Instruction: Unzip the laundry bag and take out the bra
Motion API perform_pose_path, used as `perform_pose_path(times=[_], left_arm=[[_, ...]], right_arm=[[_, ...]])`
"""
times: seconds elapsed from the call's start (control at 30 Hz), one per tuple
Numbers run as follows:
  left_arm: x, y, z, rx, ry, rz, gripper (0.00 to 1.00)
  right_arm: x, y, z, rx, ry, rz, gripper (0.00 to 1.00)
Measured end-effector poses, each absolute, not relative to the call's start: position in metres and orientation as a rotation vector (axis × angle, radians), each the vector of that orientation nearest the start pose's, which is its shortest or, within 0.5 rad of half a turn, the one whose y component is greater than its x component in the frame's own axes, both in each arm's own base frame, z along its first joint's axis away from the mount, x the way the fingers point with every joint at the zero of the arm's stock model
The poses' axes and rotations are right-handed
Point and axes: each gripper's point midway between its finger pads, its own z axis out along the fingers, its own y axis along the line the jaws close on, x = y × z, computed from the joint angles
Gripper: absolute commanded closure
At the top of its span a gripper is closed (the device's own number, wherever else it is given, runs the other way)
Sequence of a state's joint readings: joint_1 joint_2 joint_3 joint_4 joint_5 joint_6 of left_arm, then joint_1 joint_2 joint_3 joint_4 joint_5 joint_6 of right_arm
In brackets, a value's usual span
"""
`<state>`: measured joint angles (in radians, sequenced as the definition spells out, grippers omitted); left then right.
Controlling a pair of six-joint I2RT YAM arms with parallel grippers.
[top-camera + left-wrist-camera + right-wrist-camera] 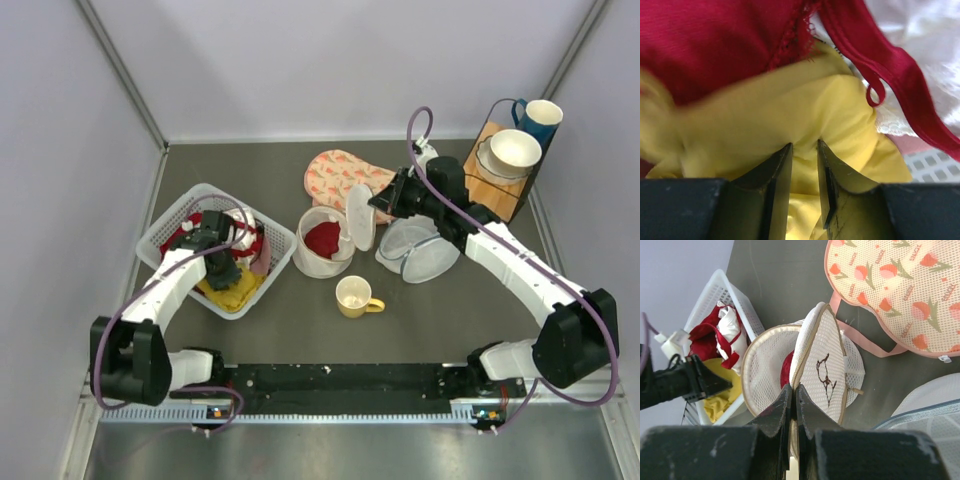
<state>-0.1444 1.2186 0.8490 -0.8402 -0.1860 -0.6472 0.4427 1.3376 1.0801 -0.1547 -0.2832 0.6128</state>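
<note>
My left pincer [805, 146] is part open over the yellow cloth. The yellow cloth lies beneath my fingertips and spreads out ahead of them. It lies in the white basket [172, 218], partly under a red lace garment [715, 40] just beyond my tips, and a red strap [900, 85] loops off to one side. My right pincer [794, 387] is closed on the rim of the lid [825, 365] of the laundry bag [760, 371]. It holds that flap upright, so the mouth gapes beside my tips and a red bundle [786, 371] shows inside. I judge the yellow cloth light, limp and a little slick: it will sag from any hold and drag whatever lies on it, so the strap may snag. A thick gathered fold near its middle seems the best grip, not a thin edge. The mesh lid is soft, but its piped rim looks firm enough to pinch, and I expect it would flop shut if released.
</note>
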Motion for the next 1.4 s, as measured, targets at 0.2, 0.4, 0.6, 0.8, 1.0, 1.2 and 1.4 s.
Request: perform_pose_path(times=[0.2,0.4,0.6,0.8,1.0,1.2,1.4], left_arm=[[0.252,-0.041,0.061,-0.764,2.619,-0.069,0.66],[0.28,-0.051,0.116,-0.628,2.534,-0.173,0.43],[0.294,-0.053,0.203,-0.509,2.338,-0.245,0.32],[0.276,-0.126,0.239,-0.214,2.341,-0.371,0.33],[0.294,-0.246,0.232,0.084,2.398,-0.53,0.34],[0.309,-0.28,0.176,0.137,2.529,-0.466,0.15],[0.316,-0.275,0.146,0.113,2.573,-0.358,0.13]], right_arm=[[0.343,0.242,0.24,-0.017,2.096,0.945,1.0],[0.343,0.242,0.24,-0.017,2.096,0.945,1.0],[0.343,0.242,0.24,-0.016,2.096,0.945,1.0],[0.343,0.242,0.239,-0.015,2.098,0.944,1.0],[0.343,0.242,0.239,-0.013,2.101,0.939,1.0],[0.341,0.239,0.242,-0.006,2.093,0.928,1.0],[0.334,0.234,0.25,-0.004,2.07,0.924,1.0]])
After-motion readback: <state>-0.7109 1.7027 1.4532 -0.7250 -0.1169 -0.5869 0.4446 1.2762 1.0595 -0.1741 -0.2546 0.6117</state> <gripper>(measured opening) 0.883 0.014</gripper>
